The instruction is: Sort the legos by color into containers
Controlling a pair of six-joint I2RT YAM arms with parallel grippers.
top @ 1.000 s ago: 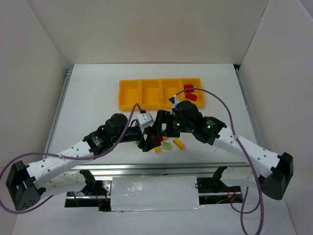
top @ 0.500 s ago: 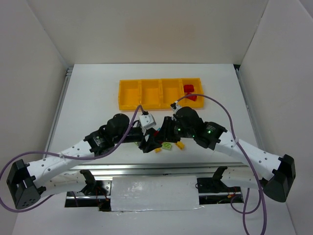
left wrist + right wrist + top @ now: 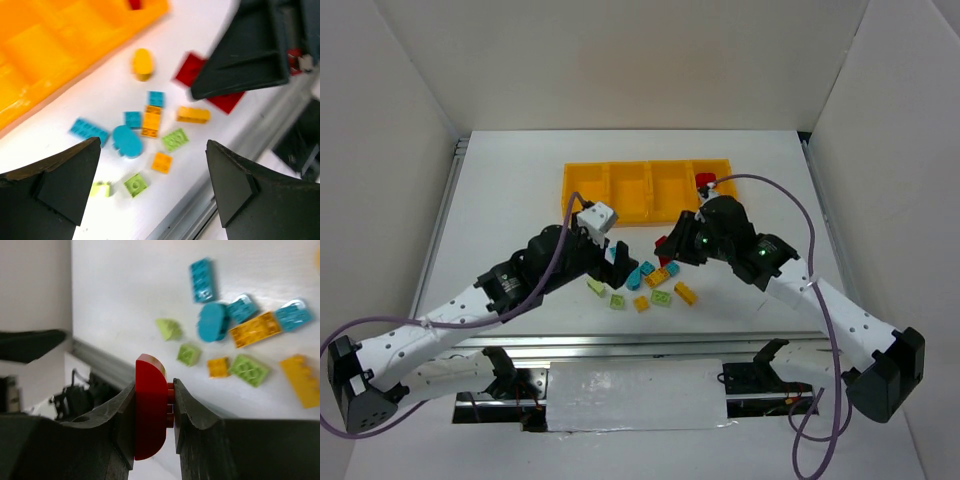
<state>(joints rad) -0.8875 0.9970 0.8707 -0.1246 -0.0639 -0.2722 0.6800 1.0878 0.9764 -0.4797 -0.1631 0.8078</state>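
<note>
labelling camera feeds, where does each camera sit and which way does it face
Top external: above and behind the bases, looking down on the table, tray and both arms.
Left wrist: on the left arm, looking down at the loose legos between the open left gripper fingers.
Right wrist: on the right arm, looking down past the right gripper, shut on a red lego.
Shared: all three see the loose legos.

Yellow, green and blue bricks [image 3: 662, 297] are scattered on the bench [image 3: 520, 200] just before the long orange tray [image 3: 567, 195] of four compartments. A rounded red brick [image 3: 150, 430] is pinched on edge in the right hand [image 3: 153, 390]. Red pieces [image 3: 705, 181] are seen in the rightmost compartment.
</note>
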